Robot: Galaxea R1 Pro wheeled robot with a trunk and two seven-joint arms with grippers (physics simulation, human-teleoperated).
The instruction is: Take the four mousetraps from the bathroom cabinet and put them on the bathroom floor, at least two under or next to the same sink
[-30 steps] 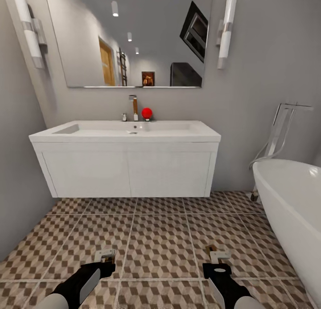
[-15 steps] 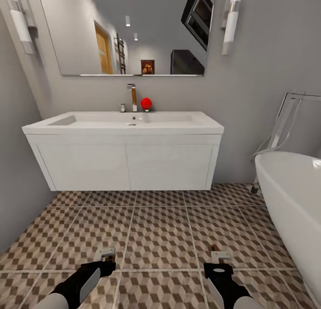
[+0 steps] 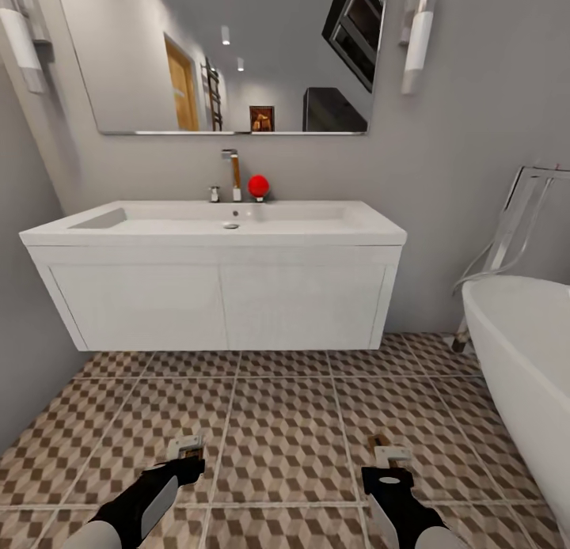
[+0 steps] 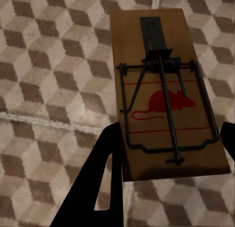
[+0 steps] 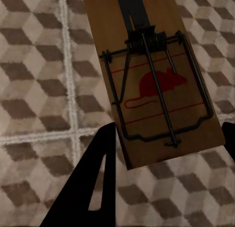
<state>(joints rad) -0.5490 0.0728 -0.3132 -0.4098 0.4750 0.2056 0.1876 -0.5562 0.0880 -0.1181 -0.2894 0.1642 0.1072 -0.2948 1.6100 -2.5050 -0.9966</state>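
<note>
I hold one mousetrap in each hand. On the left one [image 4: 164, 97], a brown board, I see a wire spring and a red mouse print; my left gripper [image 4: 169, 153] is shut on its near end above the cube-pattern bathroom floor [image 3: 285, 422]. My right gripper [image 5: 166, 148] is shut the same way on a second mousetrap [image 5: 152, 75]. In the head view both grippers, left [image 3: 186, 448] and right [image 3: 388, 456], hang low over the tiles, about two tiles short of the white sink [image 3: 332, 234] on its wall-hung vanity [image 3: 222, 304]. The cabinet is in view.
A rounded white tub [image 3: 530, 359] with a chrome floor tap [image 3: 514, 217] stands at the right. The grey wall [image 3: 24, 351] closes the left side. A chrome tap [image 3: 234, 173] and a red ball [image 3: 258, 187] sit on the sink's back edge, under a mirror [image 3: 229, 51]. Open floor shows under the vanity.
The whole view has shifted: the sink looks larger and nearer, so the camera has moved toward it. Both grippers keep their place in the picture, still shut on the mousetraps.
</note>
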